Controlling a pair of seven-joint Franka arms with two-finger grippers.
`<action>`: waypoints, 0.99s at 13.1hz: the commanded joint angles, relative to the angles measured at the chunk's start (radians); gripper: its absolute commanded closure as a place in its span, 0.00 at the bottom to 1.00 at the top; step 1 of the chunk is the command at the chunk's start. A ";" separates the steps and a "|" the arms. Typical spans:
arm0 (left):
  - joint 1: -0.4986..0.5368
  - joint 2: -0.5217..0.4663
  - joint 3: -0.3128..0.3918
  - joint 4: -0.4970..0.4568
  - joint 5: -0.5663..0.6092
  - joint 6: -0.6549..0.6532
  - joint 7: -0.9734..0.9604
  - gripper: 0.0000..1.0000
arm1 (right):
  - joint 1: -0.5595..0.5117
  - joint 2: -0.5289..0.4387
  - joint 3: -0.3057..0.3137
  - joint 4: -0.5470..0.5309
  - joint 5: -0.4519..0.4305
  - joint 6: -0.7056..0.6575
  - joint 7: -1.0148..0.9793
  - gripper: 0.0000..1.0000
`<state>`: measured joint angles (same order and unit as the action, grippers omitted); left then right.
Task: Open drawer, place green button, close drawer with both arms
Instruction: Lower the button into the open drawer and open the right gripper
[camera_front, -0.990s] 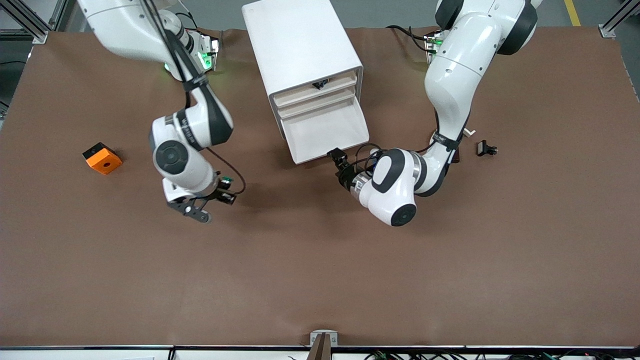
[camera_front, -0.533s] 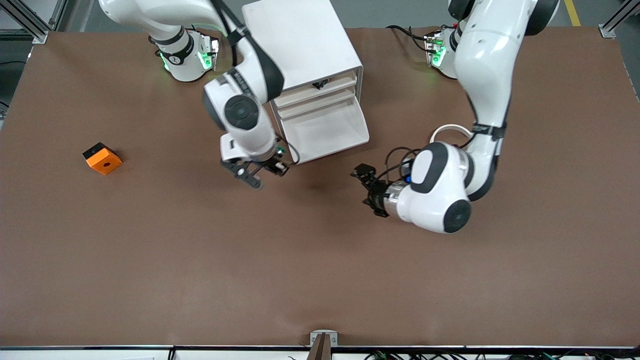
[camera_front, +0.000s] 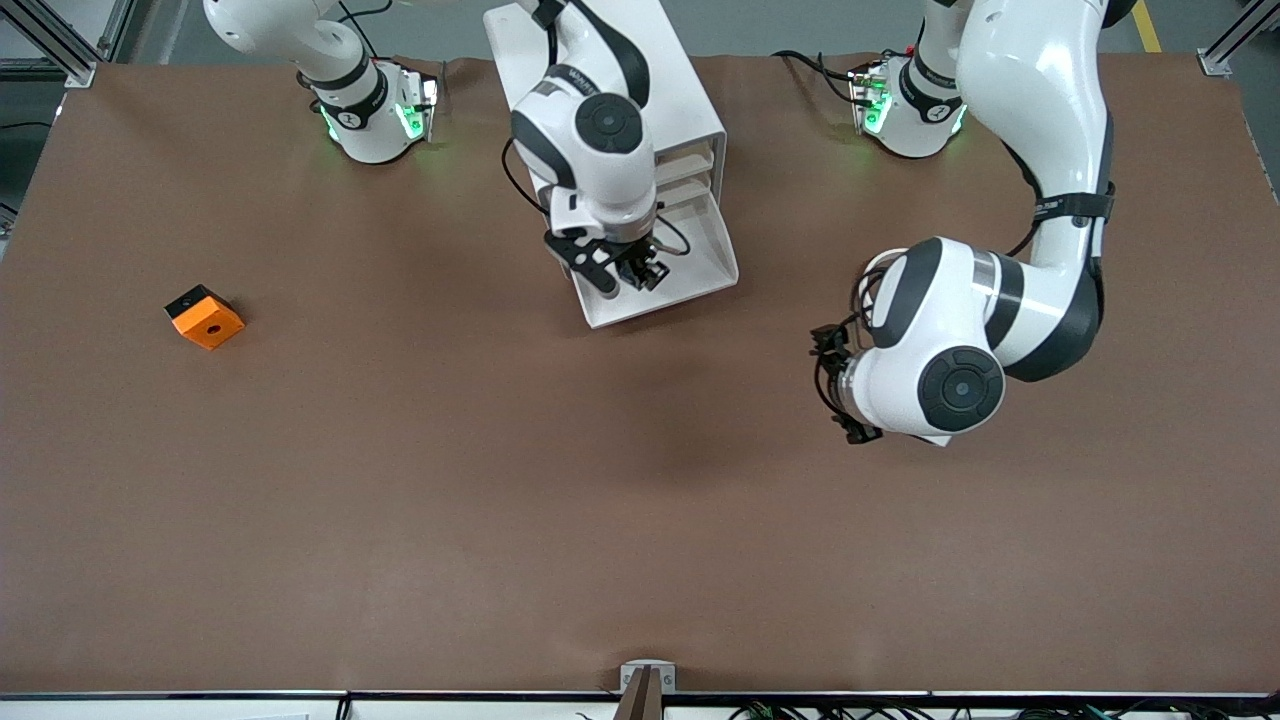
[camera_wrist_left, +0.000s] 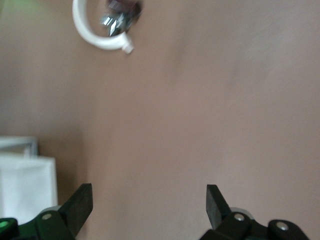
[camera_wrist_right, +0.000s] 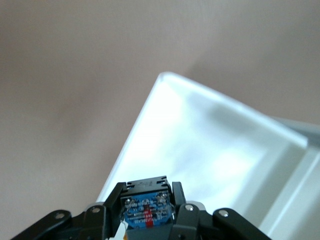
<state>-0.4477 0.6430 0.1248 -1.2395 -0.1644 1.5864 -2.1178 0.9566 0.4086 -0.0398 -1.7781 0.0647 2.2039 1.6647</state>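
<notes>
The white cabinet (camera_front: 685, 95) stands at the table's back middle. Its lowest drawer (camera_front: 705, 250) is pulled out, a shallow white tray, also seen in the right wrist view (camera_wrist_right: 210, 140). My right gripper (camera_front: 632, 272) hangs over the open drawer's front part. It is shut on the button (camera_wrist_right: 147, 205), whose black-and-blue body shows between the fingers; the green cap is hidden. My left gripper (camera_front: 838, 385) is open and empty over bare table, toward the left arm's end from the drawer. In the left wrist view (camera_wrist_left: 149, 205) its fingers stand wide apart.
An orange cube (camera_front: 204, 316) with a round hole lies toward the right arm's end. A white curved strip (camera_wrist_left: 95, 40) with small clips (camera_wrist_left: 117, 15) lies on the table near the left arm. A drawer corner (camera_wrist_left: 25, 185) shows beside the left gripper.
My right gripper has carried the button from the table toward the right arm's end to over the open drawer. My left gripper has drawn away from the drawer front toward the left arm's end.
</notes>
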 joint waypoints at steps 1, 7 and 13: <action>0.015 -0.028 0.003 -0.038 0.075 -0.063 0.225 0.00 | 0.051 0.033 -0.015 0.002 -0.006 0.054 0.094 1.00; 0.050 -0.068 -0.005 -0.161 0.121 0.048 0.457 0.00 | 0.074 0.104 -0.017 0.006 -0.034 0.123 0.191 1.00; 0.029 -0.120 -0.076 -0.366 0.203 0.294 0.610 0.00 | 0.068 0.110 -0.018 0.009 -0.037 0.115 0.199 0.01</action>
<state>-0.4136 0.6026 0.0733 -1.4955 0.0042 1.8166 -1.5489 1.0176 0.5189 -0.0502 -1.7778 0.0421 2.3250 1.8368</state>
